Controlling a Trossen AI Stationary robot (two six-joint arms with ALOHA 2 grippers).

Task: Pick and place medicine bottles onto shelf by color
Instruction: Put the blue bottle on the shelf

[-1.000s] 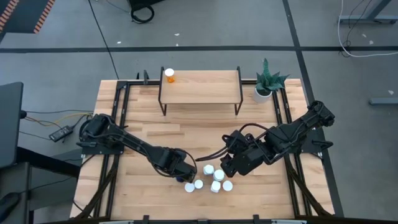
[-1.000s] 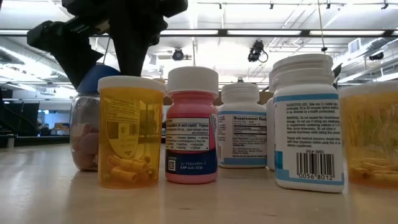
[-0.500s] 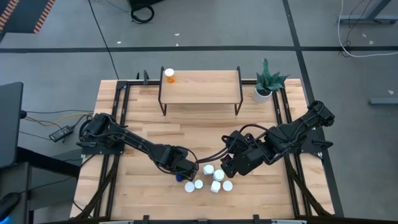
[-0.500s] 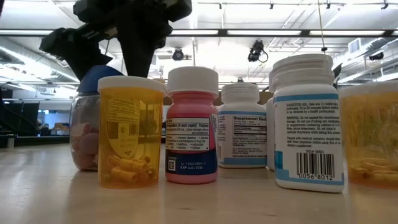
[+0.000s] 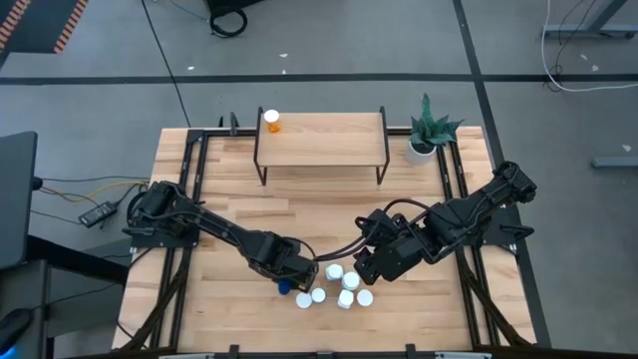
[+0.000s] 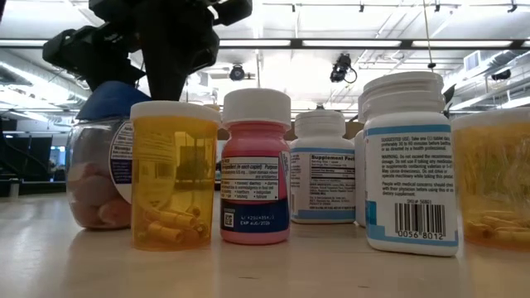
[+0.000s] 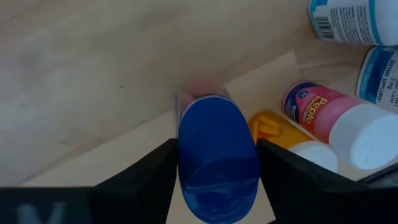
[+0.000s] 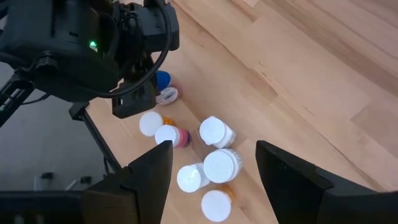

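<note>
Since half a second ago the blue-capped bottle (image 6: 101, 157) at the left of the low view has grown larger and slid leftward, and it now leans; I judge the left arm has yet to lift it out of the cluster, so the pick looks under way and the lift and carry to the shelf are what remain; the left gripper (image 7: 214, 163) is clamped on that bottle, its two dark fingers (image 7: 146, 177) pressed against either side of the blue cap in the lower middle of the left wrist view; in the high view the same gripper (image 5: 289, 276) sits at lower centre, just left of the group of white-capped bottles (image 5: 339, 287); the shelf (image 5: 321, 138) stands at upper centre, well apart from the cluster, with one orange bottle (image 5: 271, 121) already at its left end; the right gripper (image 8: 211, 163) hovers just right of the cluster, its jaws spread wide with nothing between them; the low view alone shows labels and body colours, namely an orange bottle (image 6: 173, 174), a pink bottle (image 6: 256, 165) and white bottles (image 6: 410, 161) to its right, which from overhead are only white caps; the high view alone shows the shelf and the potted plant (image 5: 429, 130) beside it; the right wrist view shows the left arm looming over the blue cap (image 8: 163, 79) at upper left.
</note>
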